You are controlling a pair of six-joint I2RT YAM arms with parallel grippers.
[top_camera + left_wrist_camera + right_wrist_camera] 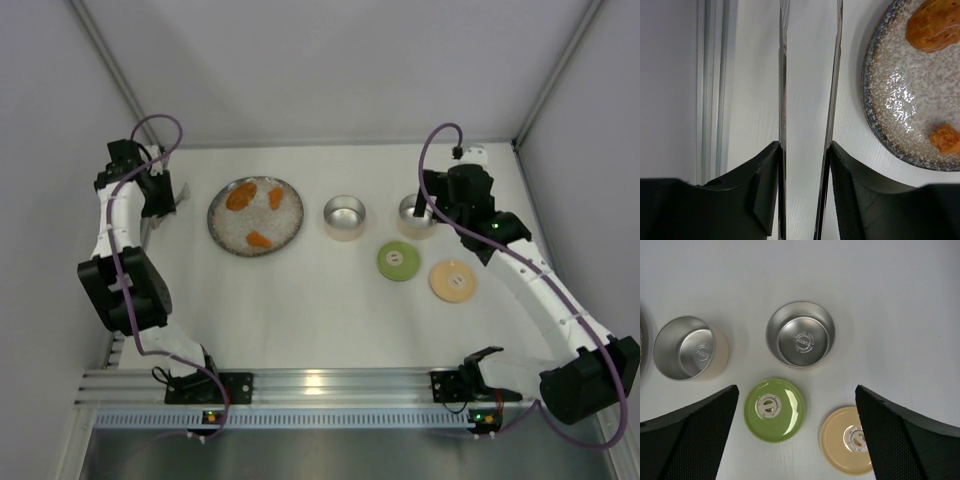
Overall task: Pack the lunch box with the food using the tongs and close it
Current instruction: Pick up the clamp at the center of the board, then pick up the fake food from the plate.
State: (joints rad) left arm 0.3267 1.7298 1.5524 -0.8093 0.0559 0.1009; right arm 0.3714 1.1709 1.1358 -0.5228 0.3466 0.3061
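Left wrist view: my left fingers [755,185] are showing matt black plastic, and the tongs [782,100] are gleaming as polished metal. At three o'clock the plate [875,125] is shining with a glossy speckled glaze, while the food [935,25] is looking rough and crumbed.

Right wrist view: my right fingers [695,440] are showing dimpled matt black. The tin at nine o'clock [690,347] and the tin at twelve o'clock [800,334] are reflecting softly as satin steel. The green lid [774,410] at six o'clock and the tan lid [847,440] at five are glinting smooth. The table [890,290] is looking matt white.
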